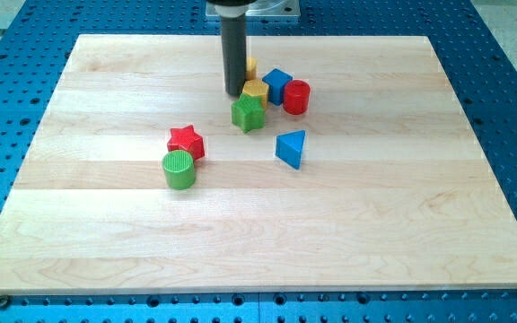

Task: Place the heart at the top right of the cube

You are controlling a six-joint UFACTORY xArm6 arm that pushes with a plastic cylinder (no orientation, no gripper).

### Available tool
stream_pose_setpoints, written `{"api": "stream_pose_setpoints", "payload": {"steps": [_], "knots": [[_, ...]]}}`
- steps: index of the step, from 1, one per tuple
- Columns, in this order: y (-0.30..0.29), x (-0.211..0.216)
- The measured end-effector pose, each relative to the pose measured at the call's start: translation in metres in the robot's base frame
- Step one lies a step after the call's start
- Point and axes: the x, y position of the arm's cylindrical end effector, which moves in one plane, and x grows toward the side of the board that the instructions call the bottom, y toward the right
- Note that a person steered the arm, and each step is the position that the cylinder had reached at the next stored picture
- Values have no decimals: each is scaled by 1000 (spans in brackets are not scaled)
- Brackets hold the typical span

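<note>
The arm has no gripper, only a rod; its tip point(234, 92) sits left of a yellow block point(251, 67), maybe the heart; it should nudge it gently right, past the blue cube point(277, 85).

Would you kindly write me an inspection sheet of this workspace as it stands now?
Surface: pale wooden board on a blue perforated table.
Job's things: blue cube in the top cluster; no heart can be made out, though a yellow piece is largely hidden behind the rod.
Clutter: yellow block, red cylinder, green star, blue triangular block, red star, green cylinder.
Grippers: none; my tip is just left of the yellow block.
Cables: nothing seen.
Surroundings: metal mount at the view's top.
</note>
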Motion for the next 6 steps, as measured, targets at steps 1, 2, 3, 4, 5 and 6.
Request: {"api": "stream_pose_setpoints", "payload": {"steps": [1,2,3,4,5,6], "knots": [[-30,-12],[-15,-27],[42,-40],[29,-75],[51,-77],[111,-12]]}}
